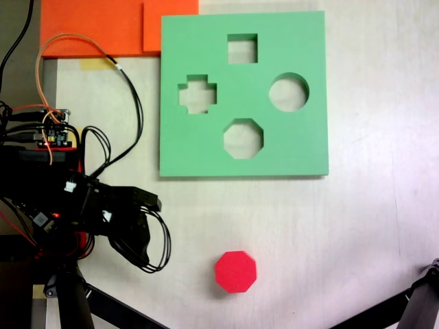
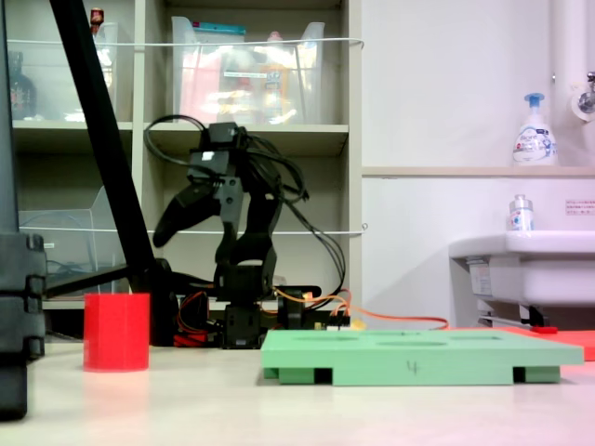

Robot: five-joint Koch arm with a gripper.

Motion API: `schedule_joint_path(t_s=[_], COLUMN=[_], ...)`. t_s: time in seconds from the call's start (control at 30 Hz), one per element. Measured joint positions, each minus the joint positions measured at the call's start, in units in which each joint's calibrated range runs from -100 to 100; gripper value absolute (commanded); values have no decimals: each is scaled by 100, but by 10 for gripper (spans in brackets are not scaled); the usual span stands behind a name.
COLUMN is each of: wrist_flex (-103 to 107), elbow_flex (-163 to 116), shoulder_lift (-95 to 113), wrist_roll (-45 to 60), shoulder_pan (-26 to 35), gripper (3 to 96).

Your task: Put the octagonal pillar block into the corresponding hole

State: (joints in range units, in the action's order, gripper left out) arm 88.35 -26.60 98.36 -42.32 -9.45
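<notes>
Between red block (image 1: 236,271) and octagonal hole (image 1: 243,138), bare table (image 1: 370,226); claw (image 1: 140,229) aside.

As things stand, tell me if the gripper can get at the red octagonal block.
Probably yes. The red octagonal block sits alone on bare table, clear of the green board, and the gripper hangs raised to the first exterior view's left of it, nothing between them. True reach cannot be confirmed.

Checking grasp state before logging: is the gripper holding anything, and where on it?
Nothing is held. The gripper hangs raised and empty in the second exterior view; the octagonal pillar block sits alone on the table, apart from the arm and the green board.
</notes>
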Motion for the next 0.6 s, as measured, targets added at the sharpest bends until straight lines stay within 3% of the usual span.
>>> schedule_joint_path(t_s=[0.07,0.17,0.6], wrist_flex=[0,0,-98], elbow_flex=[353,862,3028], shoulder_lift=[-424,-1354,-4966], wrist_roll=[107,317,772], shoulder_pan=[-44,-107,-366], gripper=[852,907,906])
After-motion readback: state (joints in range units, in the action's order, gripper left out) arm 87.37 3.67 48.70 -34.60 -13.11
